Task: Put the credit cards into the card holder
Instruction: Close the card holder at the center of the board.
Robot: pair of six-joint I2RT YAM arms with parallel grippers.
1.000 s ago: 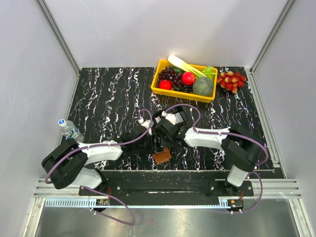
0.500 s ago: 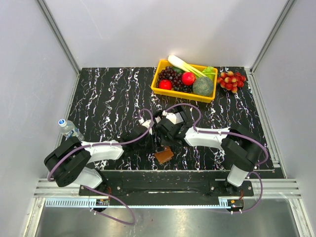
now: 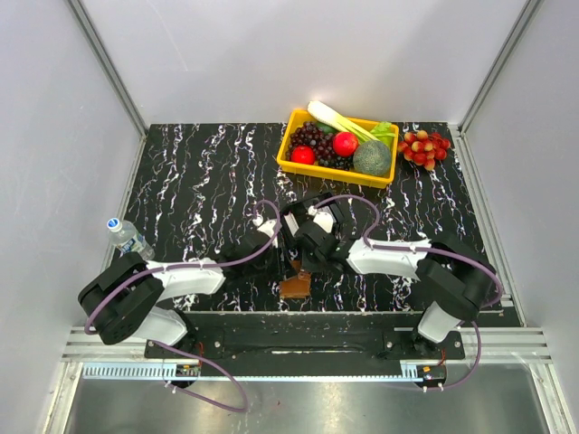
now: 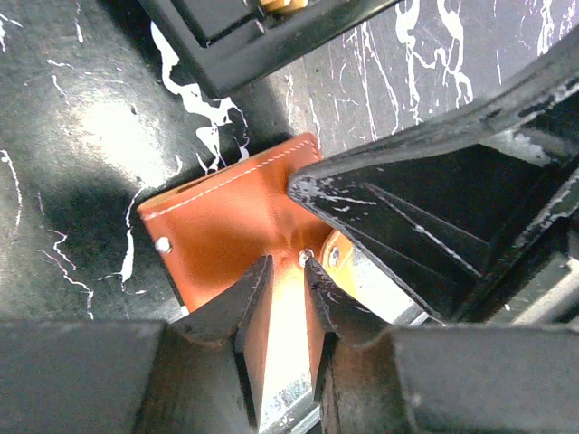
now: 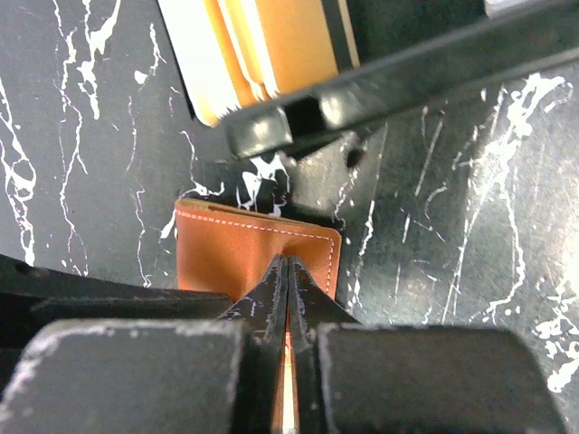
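Note:
The brown card holder lies near the table's front edge, between both grippers. My left gripper is nearly shut, pinching the holder's leather, orange fading to pale between its fingers. My right gripper is shut on a thin orange-and-pale sheet seen edge-on, apparently a credit card, its tips pressed onto the holder. More credit cards, orange and white, stand in a small black box just behind. In the top view the left gripper and right gripper meet over the holder.
A yellow crate of fruit and vegetables stands at the back, with a red berry bunch to its right. A water bottle lies at the left edge. The black box's rim is close behind the grippers.
My right gripper has moved a little to the right, still at the card holder. The holder has turned slightly. The left arm has barely moved.

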